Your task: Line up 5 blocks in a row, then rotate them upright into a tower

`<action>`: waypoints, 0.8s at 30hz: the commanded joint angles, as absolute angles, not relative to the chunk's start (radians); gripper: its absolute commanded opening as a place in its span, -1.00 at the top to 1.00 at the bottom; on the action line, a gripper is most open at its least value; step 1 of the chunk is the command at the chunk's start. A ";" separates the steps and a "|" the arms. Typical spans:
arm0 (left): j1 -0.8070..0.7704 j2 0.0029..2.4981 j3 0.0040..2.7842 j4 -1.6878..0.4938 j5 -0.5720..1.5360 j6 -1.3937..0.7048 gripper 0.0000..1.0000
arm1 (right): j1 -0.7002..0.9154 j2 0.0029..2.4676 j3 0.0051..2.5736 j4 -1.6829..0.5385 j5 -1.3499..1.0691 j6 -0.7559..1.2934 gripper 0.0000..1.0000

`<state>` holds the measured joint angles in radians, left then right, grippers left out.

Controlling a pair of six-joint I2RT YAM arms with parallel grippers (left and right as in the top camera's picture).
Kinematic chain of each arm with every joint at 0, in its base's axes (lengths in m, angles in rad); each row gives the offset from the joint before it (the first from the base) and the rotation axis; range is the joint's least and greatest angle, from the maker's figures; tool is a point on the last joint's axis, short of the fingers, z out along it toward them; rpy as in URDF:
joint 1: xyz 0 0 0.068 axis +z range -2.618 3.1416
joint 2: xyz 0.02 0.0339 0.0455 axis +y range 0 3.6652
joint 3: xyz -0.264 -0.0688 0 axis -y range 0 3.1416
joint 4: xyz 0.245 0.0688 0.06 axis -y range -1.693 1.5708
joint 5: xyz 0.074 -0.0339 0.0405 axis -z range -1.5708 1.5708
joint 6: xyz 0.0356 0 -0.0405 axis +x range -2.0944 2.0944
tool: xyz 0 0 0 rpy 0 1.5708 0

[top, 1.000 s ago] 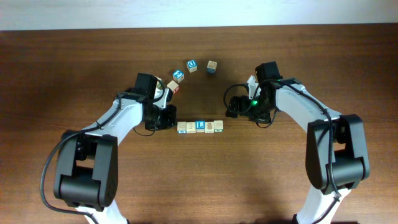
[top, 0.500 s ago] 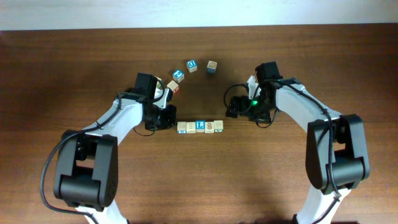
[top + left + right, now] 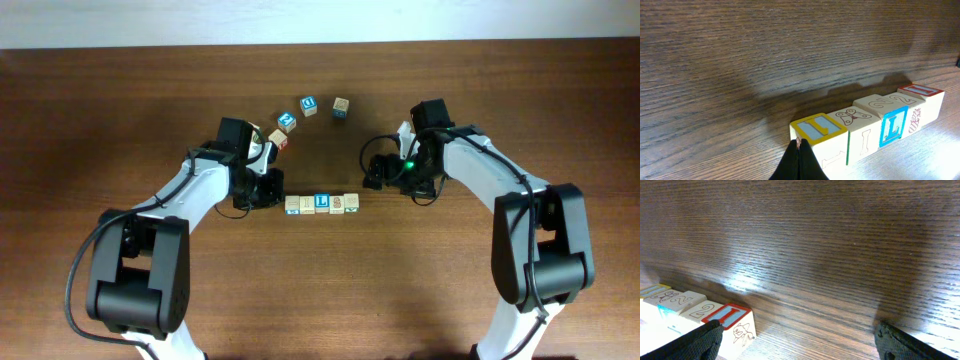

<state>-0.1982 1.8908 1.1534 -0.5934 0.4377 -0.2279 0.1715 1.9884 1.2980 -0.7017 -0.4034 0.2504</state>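
Five blocks (image 3: 321,203) sit in a touching row mid-worktop (image 3: 420,300), between the arms. The left jaws are pinched shut just beside the yellow-topped end block (image 3: 817,132). The right jaws gape wide, holding nothing. I cannot tell how many are turned (five loose cubes (image 3: 309,104) lie beyond).

Both arms bend inward toward the middle. The left pincer (image 3: 799,152) is pinched totally closed, tips touching, while the right pincer (image 3: 799,339) has its fingers spread wide.

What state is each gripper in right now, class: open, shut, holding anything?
Left gripper: shut, holding nothing, tip beside the end block.
Right gripper: open, holding nothing.
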 commanded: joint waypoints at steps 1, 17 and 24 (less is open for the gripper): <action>-0.200 1.900 1.149 -0.591 0.449 -0.208 1.00 | 0.162 2.039 1.262 -0.704 -0.302 0.241 -0.97; -0.200 1.900 1.149 -0.591 0.449 -0.208 1.00 | 0.162 2.039 1.262 -0.707 -0.303 0.242 -0.97; -0.200 1.900 1.149 -0.592 0.450 -0.194 1.00 | 0.162 2.039 1.262 -0.706 -0.302 0.242 -0.97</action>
<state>-0.1982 1.8908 1.1534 -0.5934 0.4377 -0.2276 0.1715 1.9884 1.2980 -0.7021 -0.4034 0.2504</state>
